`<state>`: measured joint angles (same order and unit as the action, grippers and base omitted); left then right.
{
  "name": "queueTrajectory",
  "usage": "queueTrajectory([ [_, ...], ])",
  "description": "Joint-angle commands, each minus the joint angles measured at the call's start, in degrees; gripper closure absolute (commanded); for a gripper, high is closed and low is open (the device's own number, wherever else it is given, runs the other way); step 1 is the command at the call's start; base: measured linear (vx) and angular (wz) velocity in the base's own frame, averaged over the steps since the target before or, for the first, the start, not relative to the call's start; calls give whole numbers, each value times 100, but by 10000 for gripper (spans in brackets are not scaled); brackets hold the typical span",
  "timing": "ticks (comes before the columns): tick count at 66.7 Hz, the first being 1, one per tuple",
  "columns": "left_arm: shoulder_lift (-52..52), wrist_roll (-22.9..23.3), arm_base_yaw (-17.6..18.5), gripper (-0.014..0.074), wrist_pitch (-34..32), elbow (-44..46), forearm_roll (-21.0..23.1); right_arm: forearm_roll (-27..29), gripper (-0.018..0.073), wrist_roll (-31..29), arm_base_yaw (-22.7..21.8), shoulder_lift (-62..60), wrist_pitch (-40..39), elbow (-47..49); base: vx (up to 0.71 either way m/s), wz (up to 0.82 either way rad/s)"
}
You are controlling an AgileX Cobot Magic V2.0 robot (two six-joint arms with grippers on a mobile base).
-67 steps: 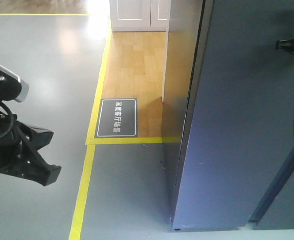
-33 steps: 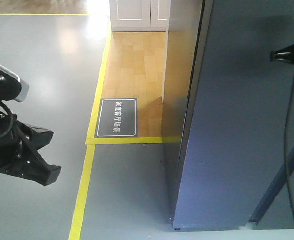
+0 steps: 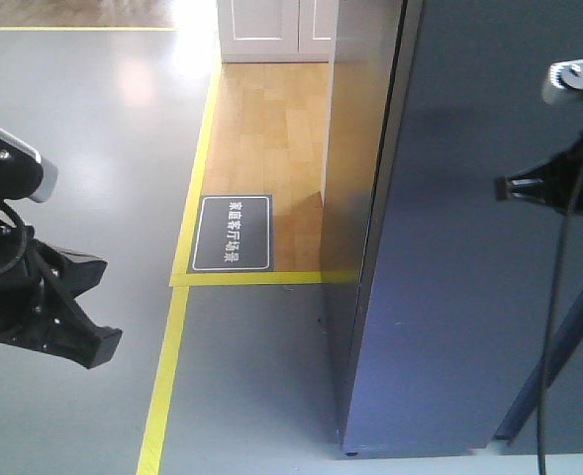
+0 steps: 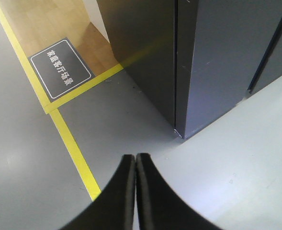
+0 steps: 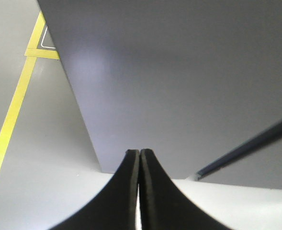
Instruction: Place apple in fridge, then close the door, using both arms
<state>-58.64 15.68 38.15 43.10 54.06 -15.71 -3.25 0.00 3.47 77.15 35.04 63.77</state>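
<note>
The dark navy-grey fridge [image 3: 355, 148] stands on the right, and its door [image 3: 469, 297] lies flush against the body with only a thin seam showing. The apple is out of view. My left gripper [image 3: 105, 346] hangs shut and empty at the lower left, well away from the fridge. In the left wrist view the gripper [image 4: 135, 157] points at the grey floor short of the fridge's bottom corner [image 4: 179, 132]. My right gripper [image 3: 504, 185] is shut, empty and level in front of the door. In the right wrist view the gripper [image 5: 140, 152] faces the door [image 5: 179, 72].
Yellow tape [image 3: 167, 376] runs along the grey floor and borders a wooden patch [image 3: 271, 129]. A black floor sign [image 3: 232, 233] lies left of the fridge. A white cabinet [image 3: 271, 30] stands at the back. A dark slanted bar [image 3: 553, 361] crosses the lower right.
My right gripper has moved left and down across the door face, further into view. The left arm and the door have not moved.
</note>
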Motion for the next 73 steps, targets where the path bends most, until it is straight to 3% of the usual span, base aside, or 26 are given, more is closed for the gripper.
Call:
queueTrajectory([
  [1,81,67,-1,603,-334,145,-99,4,562,101,-8,-783,-306,-391,0,0],
  [40,81,67,-1,603,-334,145,-99,325,562,110,-8,-4321,1269,-2640,0,0],
  [73,81,67,-1,603,-334,145,-99,207,562,-39,-8,-6011,2757,-2957,0,0],
])
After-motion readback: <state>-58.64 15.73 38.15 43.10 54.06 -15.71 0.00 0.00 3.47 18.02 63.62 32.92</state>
